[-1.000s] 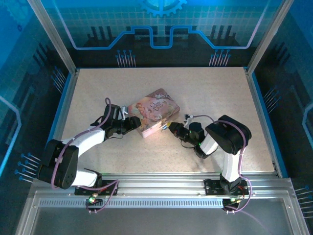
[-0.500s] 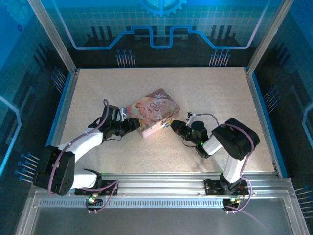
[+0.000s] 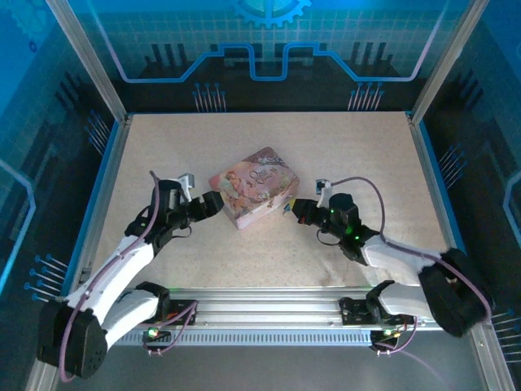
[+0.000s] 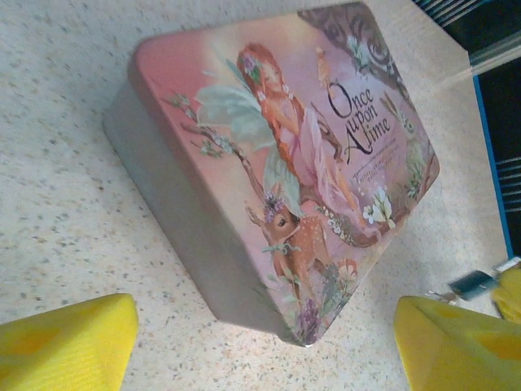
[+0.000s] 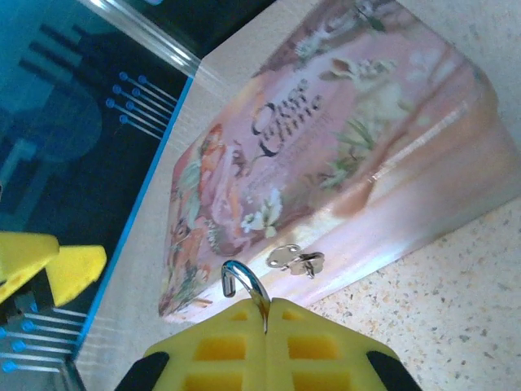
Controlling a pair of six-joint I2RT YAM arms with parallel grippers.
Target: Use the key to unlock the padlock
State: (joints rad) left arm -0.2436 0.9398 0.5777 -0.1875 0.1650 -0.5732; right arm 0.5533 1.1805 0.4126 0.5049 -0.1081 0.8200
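Your right gripper (image 5: 267, 314) is clamped tight on the padlock (image 5: 244, 281). You can really only see its silver shackle loop poking up from between the yellow fingertips, close to the little hasp (image 5: 295, 261) on the pink tin (image 5: 326, 147) but not touching it. Your left gripper (image 3: 210, 204) is spread wide with nothing in it, sitting just off the tin's left end, clear of the metal. The tin lies flat mid-table (image 3: 366, 155), picture side up, between the two arms
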